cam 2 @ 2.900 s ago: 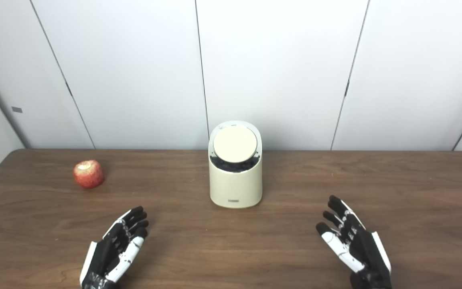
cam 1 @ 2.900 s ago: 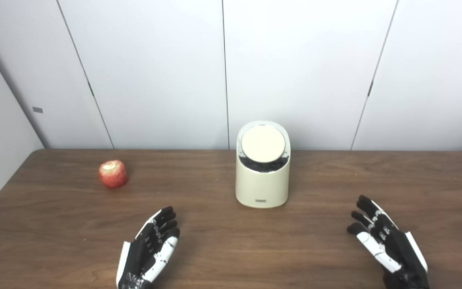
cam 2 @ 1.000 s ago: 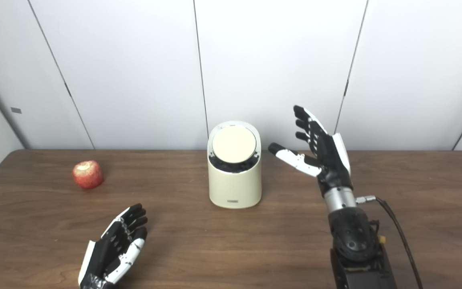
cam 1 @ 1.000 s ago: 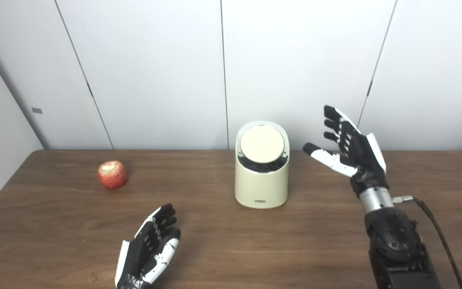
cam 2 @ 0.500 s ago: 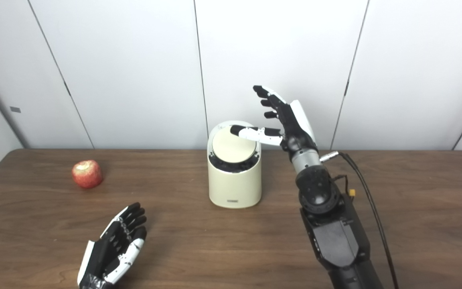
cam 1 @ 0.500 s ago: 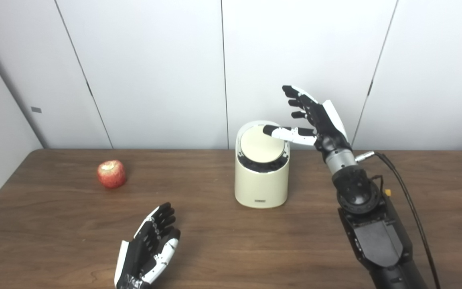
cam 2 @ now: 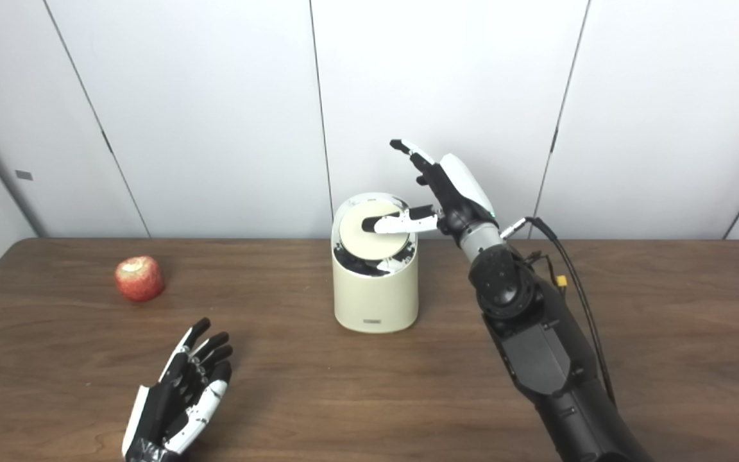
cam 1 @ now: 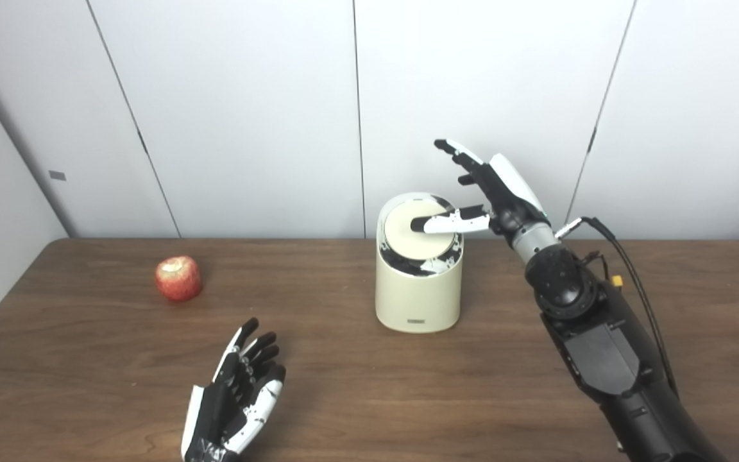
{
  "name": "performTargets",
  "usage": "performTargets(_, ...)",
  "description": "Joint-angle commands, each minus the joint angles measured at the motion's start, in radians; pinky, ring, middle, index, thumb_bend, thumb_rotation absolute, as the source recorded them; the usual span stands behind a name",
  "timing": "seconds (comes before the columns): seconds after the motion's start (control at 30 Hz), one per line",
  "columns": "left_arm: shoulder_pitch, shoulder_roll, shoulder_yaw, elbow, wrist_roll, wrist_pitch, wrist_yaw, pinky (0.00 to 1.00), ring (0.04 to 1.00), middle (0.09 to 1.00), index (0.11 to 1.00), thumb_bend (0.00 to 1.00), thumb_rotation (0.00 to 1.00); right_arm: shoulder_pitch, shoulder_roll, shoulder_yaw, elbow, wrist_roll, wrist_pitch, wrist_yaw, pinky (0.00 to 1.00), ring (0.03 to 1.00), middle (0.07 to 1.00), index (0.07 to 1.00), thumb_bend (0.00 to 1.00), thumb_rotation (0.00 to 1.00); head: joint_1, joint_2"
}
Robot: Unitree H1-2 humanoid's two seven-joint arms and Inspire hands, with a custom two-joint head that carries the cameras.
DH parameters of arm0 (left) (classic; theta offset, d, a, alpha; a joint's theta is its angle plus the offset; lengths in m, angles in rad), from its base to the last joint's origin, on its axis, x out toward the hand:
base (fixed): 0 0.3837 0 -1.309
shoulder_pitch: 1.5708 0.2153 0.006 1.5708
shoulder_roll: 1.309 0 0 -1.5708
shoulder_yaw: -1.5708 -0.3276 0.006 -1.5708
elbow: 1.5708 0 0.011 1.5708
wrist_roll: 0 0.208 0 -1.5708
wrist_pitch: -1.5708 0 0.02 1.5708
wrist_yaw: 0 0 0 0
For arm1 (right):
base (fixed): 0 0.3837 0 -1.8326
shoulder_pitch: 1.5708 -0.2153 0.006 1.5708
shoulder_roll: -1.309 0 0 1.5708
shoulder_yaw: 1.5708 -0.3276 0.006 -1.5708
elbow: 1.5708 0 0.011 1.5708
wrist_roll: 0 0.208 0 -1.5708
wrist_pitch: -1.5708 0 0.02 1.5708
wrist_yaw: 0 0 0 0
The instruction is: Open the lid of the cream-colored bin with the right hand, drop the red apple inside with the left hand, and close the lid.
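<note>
Pressing lid (cam 1: 416, 236): right hand's (cam 1: 495, 189) thumb

Bare table (cam 1: 344, 385) lies between the open left hand (cam 1: 235, 401) and the apple (cam 1: 178, 278). The right hand (cam 1: 494, 189) and arm occupy the space above and right of the bin (cam 1: 418, 289).

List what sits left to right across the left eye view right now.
red apple → left hand, open near the table's front edge → cream-colored bin → right hand, open, thumb reaching over the bin's lid.
</note>
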Motion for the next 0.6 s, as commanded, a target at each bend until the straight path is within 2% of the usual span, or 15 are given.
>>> performTargets(0.0, 0.052, -0.034, -0.016, 0.071, -0.013, -0.024, 0.001, 0.83, 0.836, 0.86, 0.999, 0.45, 0.31, -0.069, -0.005, 0.014, -0.023, -0.023, -0.016, 0.012, 0.83, 0.931, 0.941, 0.941, 0.91, 0.36, 0.001, 0.004)
performTargets(0.3, 0.051, -0.033, -0.021, 0.067, -0.002, -0.016, -0.002, 0.82, 0.825, 0.848, 0.972, 0.47, 0.37, -0.072, -0.008, 0.03, -0.016, -0.064, -0.027, 0.025, 0.84, 0.923, 0.927, 0.925, 0.95, 0.3, 0.006, 0.014)
performTargets(0.57, 0.052, -0.034, -0.018, 0.063, -0.002, -0.012, 0.001, 0.81, 0.82, 0.842, 0.957, 0.47, 0.35, -0.065, -0.008, 0.056, 0.006, -0.119, -0.078, -0.001, 0.87, 0.919, 0.918, 0.91, 0.96, 0.29, 0.002, 0.025)
